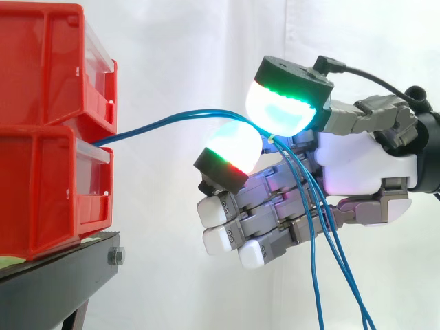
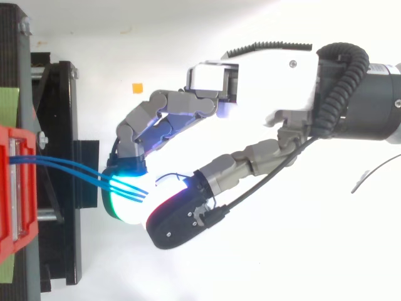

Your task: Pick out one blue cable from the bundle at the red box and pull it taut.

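Three thin blue cables [image 1: 161, 120] run from the gap between two stacked red bins [image 1: 41, 192] in a shallow arc to my hand [image 1: 357, 165]. The hand's thumb pad [image 1: 285, 103] and one finger pad [image 1: 230, 155] are closed together with the cables passing between them. Past that pinch the cables hang down across the palm and leave the frame at the bottom. The other fingers are curled under. From above, the blue cables [image 2: 69, 166] leave the red box [image 2: 9, 188] and lie over the glowing pad [image 2: 128, 204] of the hand [image 2: 269, 81].
The bins sit on a black stand [image 1: 62, 271] at the left, before a white curtain. A small orange square [image 2: 136, 88] lies on the white floor below, and a thin grey wire [image 2: 369, 175] lies at the right.
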### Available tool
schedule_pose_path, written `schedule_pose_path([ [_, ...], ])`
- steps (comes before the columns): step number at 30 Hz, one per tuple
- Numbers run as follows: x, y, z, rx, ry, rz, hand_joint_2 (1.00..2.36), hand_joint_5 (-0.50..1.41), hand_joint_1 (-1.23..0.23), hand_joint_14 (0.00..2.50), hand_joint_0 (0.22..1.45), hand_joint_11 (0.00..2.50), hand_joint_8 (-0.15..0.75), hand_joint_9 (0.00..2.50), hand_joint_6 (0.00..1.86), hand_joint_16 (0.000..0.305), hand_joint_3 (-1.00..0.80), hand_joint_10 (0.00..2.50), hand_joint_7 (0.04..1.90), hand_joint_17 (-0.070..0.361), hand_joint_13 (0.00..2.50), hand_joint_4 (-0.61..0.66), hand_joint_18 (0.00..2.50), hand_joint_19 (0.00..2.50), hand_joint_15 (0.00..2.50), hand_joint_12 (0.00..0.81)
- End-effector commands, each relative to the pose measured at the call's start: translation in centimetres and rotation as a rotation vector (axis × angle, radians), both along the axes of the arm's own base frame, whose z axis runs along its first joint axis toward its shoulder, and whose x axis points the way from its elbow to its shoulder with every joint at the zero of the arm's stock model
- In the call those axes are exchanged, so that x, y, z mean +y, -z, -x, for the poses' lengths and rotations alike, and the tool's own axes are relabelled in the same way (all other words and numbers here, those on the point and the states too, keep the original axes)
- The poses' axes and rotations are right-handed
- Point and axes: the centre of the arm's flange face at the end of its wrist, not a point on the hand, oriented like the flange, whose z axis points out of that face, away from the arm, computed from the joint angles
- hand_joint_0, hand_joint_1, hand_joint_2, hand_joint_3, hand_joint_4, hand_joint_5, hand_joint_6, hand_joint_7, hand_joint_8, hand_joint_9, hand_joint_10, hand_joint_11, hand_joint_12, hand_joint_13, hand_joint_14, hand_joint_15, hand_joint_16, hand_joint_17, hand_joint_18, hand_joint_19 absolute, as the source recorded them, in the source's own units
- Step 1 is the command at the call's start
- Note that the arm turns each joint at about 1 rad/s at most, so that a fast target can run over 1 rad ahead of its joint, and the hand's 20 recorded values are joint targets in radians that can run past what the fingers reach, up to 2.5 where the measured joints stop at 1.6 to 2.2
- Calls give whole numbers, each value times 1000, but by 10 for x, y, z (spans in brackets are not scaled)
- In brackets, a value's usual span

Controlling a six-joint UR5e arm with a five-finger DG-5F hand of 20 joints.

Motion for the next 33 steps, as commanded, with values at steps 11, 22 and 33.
schedule_pose_path([
  [11, 0, -4, 1, 25, -6, 1, 1000, -201, -823, 9, 649, 376, 260, 760, 916, 46, -500, 13, 892, 103, 689, 107, 644, 406, 237, 318],
  [22, -3, -4, 1, 26, 3, -1, 1000, -181, -478, 10, 573, 378, 278, 842, 875, 47, -500, 13, 908, 105, 714, 114, 647, 468, 255, 331],
  [33, -3, -4, 1, 26, 3, -1, 1018, -178, -636, 10, 618, 387, 279, 838, 899, 47, -323, 16, 958, 105, 709, 63, 641, 475, 263, 330],
])
